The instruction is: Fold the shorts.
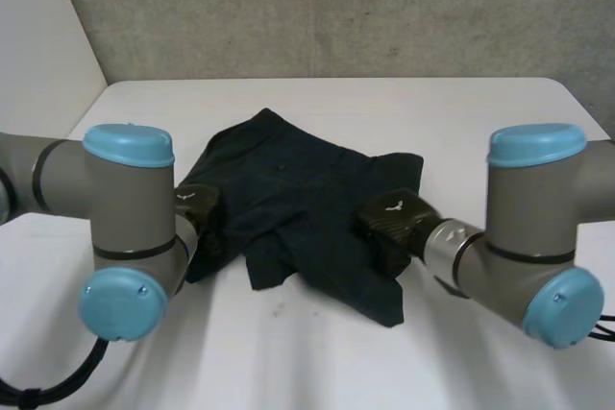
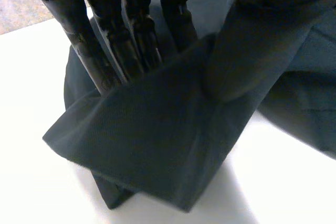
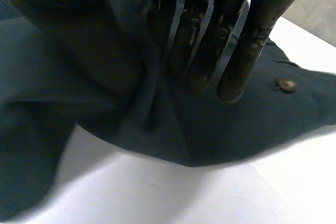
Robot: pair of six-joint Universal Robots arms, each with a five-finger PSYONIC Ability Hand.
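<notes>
**Both hands pinch the shorts: lift level, lay it taut**

The dark shorts (image 1: pixel 298 208) lie rumpled in the middle of the frame on the white table (image 1: pixel 461 112). The left hand (image 1: pixel 197 210) is at their left edge. In its wrist view the fingers (image 2: pixel 128 40) stand behind a flap of cloth and the thumb (image 2: pixel 247 51) presses it from the front, a firm pinch. The right hand (image 1: pixel 392 216) is at the right edge, with a ridge of cloth gathered between thumb and straight fingers (image 3: pixel 231 51), near a button (image 3: pixel 286 84). To fold well, I judge both pinches should rise together and level, carry the cloth across taut, and release only once the edges line up.
</notes>
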